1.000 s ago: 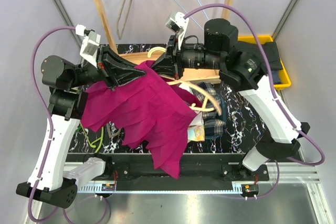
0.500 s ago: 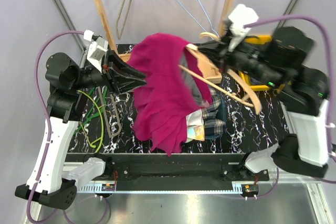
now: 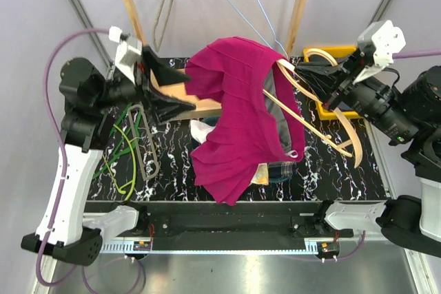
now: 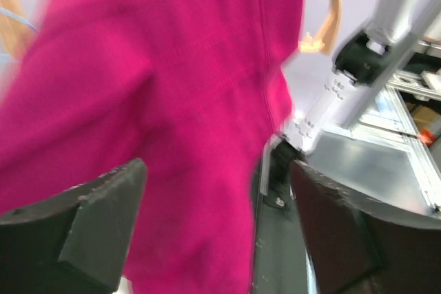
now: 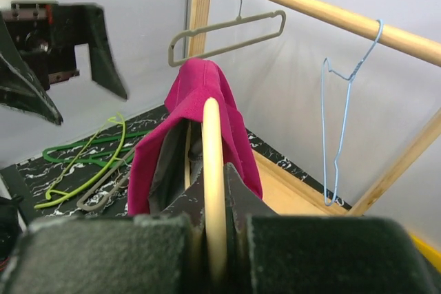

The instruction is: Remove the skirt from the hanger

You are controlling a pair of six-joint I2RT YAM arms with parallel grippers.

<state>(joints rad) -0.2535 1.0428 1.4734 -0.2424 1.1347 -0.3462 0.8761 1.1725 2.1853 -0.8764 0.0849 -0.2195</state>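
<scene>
The magenta skirt [image 3: 238,115] hangs in mid-air, draped over one end of a pale wooden hanger [image 3: 324,125]. My right gripper [image 3: 309,74] is shut on that hanger, up at the right; its wrist view shows the wooden bar [image 5: 213,163] clamped between the fingers with the skirt [image 5: 200,94] over its far end. My left gripper [image 3: 187,89] stands open just left of the skirt, apart from it. The left wrist view shows blurred magenta cloth [image 4: 165,101] beyond the spread fingers [image 4: 76,232], with nothing gripped.
A wooden rail [image 3: 131,5] at the back carries a grey hanger [image 5: 227,32] and a blue wire hanger [image 5: 344,129]. Green hangers [image 3: 124,163] and a grey one [image 3: 145,149] lie on the table's left. Plaid cloth [image 3: 279,170] lies under the skirt. A yellow bin [image 3: 344,51] sits back right.
My left gripper has opened and let go of the skirt. The right arm swung up and to the right with the hanger, and the skirt followed it.
</scene>
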